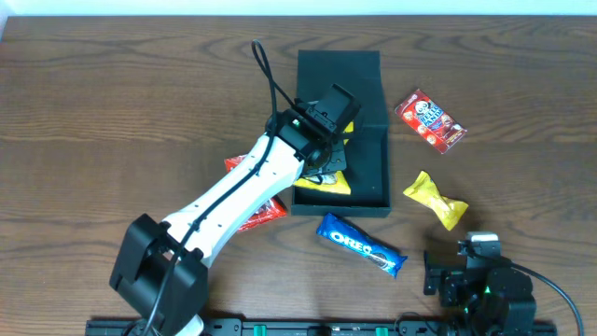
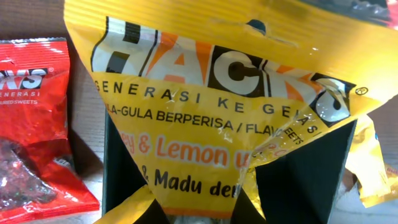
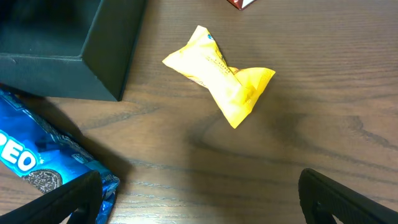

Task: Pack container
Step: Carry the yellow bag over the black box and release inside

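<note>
Left tool (image 1: 328, 151), yellow packet (image 2: 205, 93), apparently over container (image 1: 384, 159); wooden table (image 1: 112, 112).

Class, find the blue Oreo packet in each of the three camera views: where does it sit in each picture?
Overhead: the Oreo packet lies lower centre, just below the container.
Left wrist: not in view.
Right wrist: bottom-left corner, cut by the edge.
Shared landmark: the yellow twisted packet, to its right in both.

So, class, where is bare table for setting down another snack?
The table is bare at far left, past the left arm, and right of the upper red packet. It is crowded between container, Oreos and yellow sweet.
</note>
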`<state>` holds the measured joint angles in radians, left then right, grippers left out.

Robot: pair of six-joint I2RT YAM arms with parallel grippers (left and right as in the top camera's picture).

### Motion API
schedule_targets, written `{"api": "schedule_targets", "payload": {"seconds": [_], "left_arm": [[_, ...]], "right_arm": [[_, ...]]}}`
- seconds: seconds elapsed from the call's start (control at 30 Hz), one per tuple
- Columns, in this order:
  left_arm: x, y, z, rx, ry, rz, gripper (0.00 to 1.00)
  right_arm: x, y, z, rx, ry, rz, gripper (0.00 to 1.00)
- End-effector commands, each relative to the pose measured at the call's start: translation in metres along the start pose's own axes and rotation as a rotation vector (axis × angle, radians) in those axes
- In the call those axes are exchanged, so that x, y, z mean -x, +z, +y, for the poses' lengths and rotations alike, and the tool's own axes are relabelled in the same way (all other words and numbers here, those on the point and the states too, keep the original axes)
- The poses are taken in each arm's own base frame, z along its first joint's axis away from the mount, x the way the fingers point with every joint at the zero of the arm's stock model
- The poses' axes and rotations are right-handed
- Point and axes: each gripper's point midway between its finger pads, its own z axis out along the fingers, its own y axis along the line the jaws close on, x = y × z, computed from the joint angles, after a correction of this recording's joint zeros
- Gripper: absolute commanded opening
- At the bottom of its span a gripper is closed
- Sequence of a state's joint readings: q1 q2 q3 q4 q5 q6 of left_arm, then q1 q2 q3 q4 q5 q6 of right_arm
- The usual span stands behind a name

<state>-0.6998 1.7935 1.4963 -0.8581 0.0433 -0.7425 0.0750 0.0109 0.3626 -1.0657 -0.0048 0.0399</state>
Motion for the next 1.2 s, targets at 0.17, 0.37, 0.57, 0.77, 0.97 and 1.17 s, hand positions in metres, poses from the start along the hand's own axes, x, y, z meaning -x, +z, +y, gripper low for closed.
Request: {"api": "schedule_targets", "payload": {"seconds": [0.17, 0.37, 0.57, 0.77, 0.97, 1.17], "left_arm": [[-0.012, 0.038, 0.021, 0.084, -0.075, 0.044, 0.06], [-0.007, 0.043, 0.029, 0.107, -0.082, 0.019, 0.06], [0.001, 0.043, 0.026, 0.09, -0.083, -0.011, 0.07], [0.004, 0.044, 0.02, 0.066, -0.084, -0.017, 0.07], [0.0, 0.044, 0.022, 0.072, -0.081, -0.001, 0.13], [-0.002, 0.044, 0.022, 0.076, -0.06, 0.004, 0.17]], "right_arm": [[-0.003, 0.001, -0.002, -0.009, -0.001, 0.008, 0.99], [-0.003, 0.001, -0.002, -0.009, -0.001, 0.008, 0.99], [-0.003, 0.001, -0.002, -0.009, -0.001, 0.008, 0.99], [-0.003, 0.001, -0.002, -0.009, -0.001, 0.008, 0.99], [-0.003, 0.001, -0.002, -0.009, -0.001, 0.008, 0.99], [-0.003, 0.001, -0.002, -0.009, -0.001, 0.008, 0.99]]}}
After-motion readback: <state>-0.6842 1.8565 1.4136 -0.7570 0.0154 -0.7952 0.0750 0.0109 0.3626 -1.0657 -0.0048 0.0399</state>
